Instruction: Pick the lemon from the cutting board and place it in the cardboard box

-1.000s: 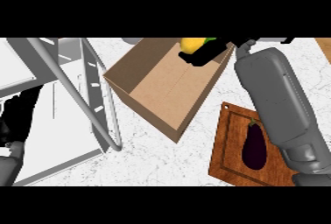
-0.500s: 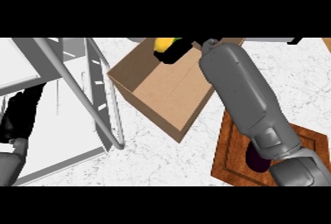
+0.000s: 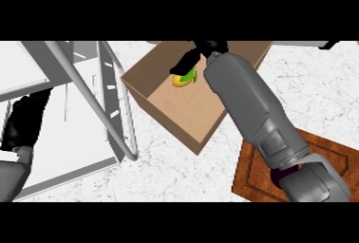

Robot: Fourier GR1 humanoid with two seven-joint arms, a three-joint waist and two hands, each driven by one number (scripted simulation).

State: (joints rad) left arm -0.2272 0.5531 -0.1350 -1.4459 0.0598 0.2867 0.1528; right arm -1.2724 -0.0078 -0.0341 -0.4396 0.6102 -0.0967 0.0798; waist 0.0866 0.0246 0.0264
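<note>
right hand: my right hand (image 3: 203, 51) is at the top centre of the frame, over the box, fingers open above the lemon
lemon: the lemon (image 3: 182, 80) is inside the box, upper centre, yellow with a green patch, just under my fingers and released from them
box: the cardboard box (image 3: 188, 113) is open, set at an angle across the upper middle, one corner pointing to the lower centre
right forearm: my grey forearm (image 3: 245, 99) runs from the lower right up across the box's right side
cutting board: the brown cutting board (image 3: 254, 176) is lower right, partly under my arm, near the box's lower corner
on board: a dark thing (image 3: 278, 174), mostly hidden by my arm, can't tell what
left hand: my left hand (image 3: 26, 118) rests at the left edge, fingers straight, holding nothing
rack: a grey metal rack (image 3: 105, 109) is upper left, beside the box
counter: the white speckled counter (image 3: 175, 178) is under all of it
</note>
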